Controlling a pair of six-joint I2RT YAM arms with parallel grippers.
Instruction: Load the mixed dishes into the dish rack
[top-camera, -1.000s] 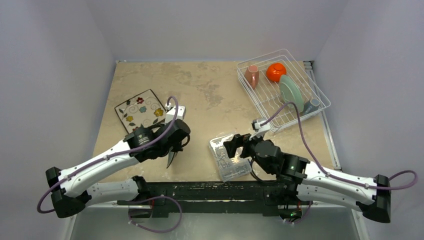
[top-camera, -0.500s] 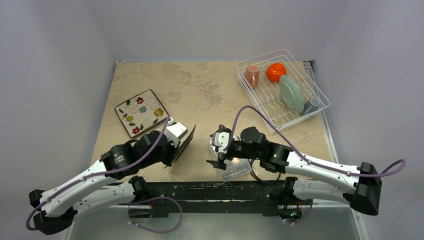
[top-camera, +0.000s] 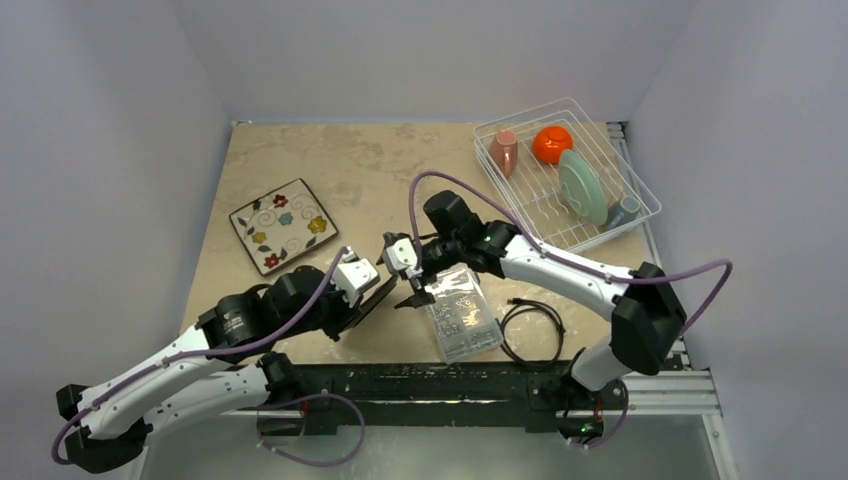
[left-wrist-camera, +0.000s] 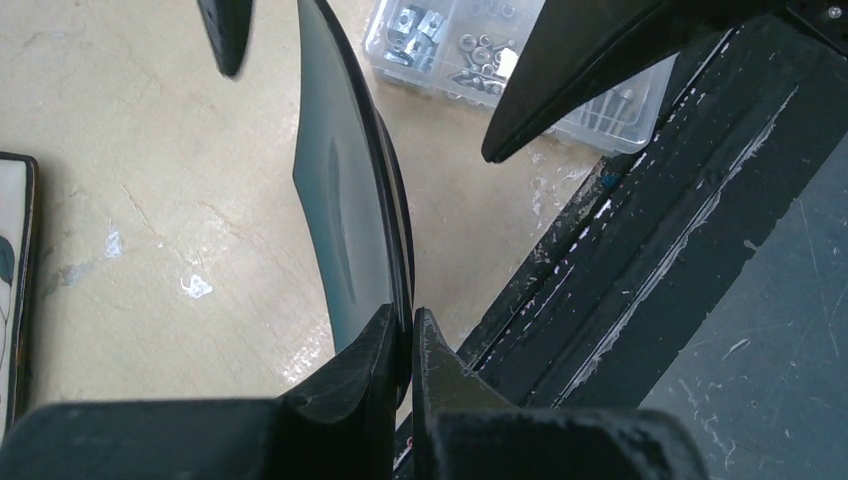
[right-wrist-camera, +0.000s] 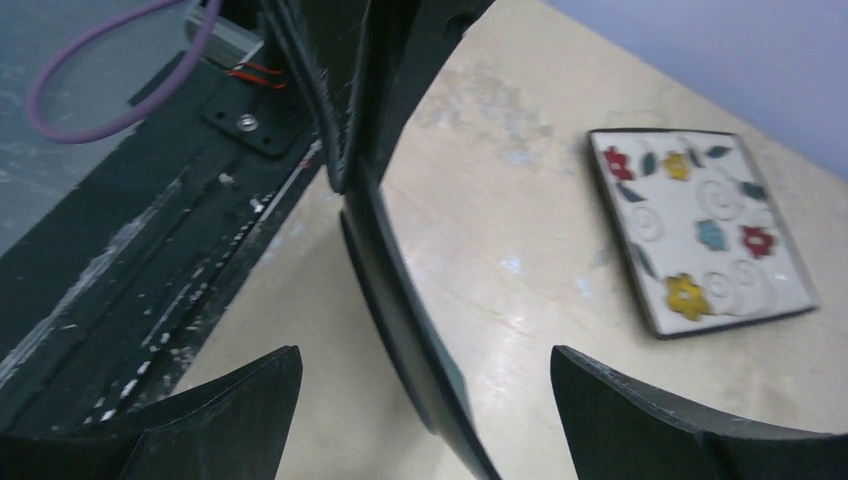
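My left gripper (top-camera: 345, 318) is shut on the rim of the dark teal square plate (top-camera: 368, 302) and holds it on edge above the table's near side; the pinch shows in the left wrist view (left-wrist-camera: 411, 330) on the plate (left-wrist-camera: 350, 190). My right gripper (top-camera: 400, 278) is open, with its jaws on either side of the plate's far end and not touching it (right-wrist-camera: 425, 400); the plate (right-wrist-camera: 400, 280) runs between them. The white floral square plate (top-camera: 282, 225) lies flat at the left. The dish rack (top-camera: 640, 185) holds the pink cup (top-camera: 503, 150), orange bowl (top-camera: 551, 143), pale green plate (top-camera: 583, 187) and grey mug (top-camera: 623, 210).
A clear plastic box of small parts (top-camera: 460, 312) lies just right of the held plate, also in the left wrist view (left-wrist-camera: 500, 60). A coiled black cable (top-camera: 530, 328) lies beside it. The black base rail (top-camera: 450, 385) runs along the near edge.
My right arm has swung left from over the clear box, and its open jaws now straddle the teal plate. My left gripper keeps hold of the plate, which has turned.
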